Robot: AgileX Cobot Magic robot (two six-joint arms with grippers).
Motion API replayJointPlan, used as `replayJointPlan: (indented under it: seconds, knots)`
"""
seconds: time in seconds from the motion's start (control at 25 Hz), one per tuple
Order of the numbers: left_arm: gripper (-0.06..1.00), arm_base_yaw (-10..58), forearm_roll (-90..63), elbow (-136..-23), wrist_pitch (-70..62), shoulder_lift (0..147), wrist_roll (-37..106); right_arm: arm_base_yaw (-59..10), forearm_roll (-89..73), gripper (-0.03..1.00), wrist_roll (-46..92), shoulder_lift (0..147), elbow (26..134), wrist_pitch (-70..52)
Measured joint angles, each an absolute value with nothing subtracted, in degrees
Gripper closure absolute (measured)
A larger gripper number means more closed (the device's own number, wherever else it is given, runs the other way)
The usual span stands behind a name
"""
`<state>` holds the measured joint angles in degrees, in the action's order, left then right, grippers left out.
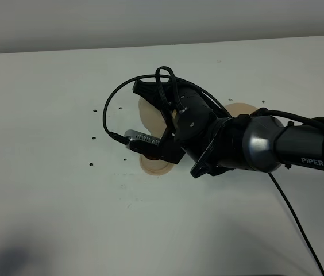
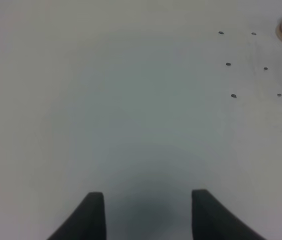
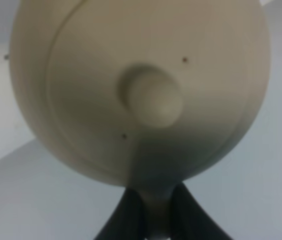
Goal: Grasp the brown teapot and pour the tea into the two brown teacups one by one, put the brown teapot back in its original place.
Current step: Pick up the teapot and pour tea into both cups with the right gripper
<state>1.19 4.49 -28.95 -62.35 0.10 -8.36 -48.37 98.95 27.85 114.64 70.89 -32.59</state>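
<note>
Table (image 1: 47, 190): left half and lower strip of the exterior view bare, passable. Centre blocked: right arm (image 1: 265, 146) entering from the right edge, brown teapot (image 1: 148, 112) held at its tip, brown teacup (image 1: 157, 165) just below. Tan dish (image 1: 239, 108) partly hidden behind the arm.

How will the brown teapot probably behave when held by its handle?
The brown teapot looks like smooth, rigid ceramic: probably fragile and rather slippery. The right gripper pinches only its narrow handle, so it may twist. Its knobbed lid could slip when tilted.
</note>
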Motion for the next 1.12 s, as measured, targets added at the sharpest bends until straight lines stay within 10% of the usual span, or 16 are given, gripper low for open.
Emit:
replayJointPlan:
  seconds: [1.12]
  knots:
    - [0.52, 1.19, 4.49, -28.95, -62.35, 0.10, -8.28, -48.37, 98.96, 0.87, 32.75, 114.64, 71.17, -33.47]
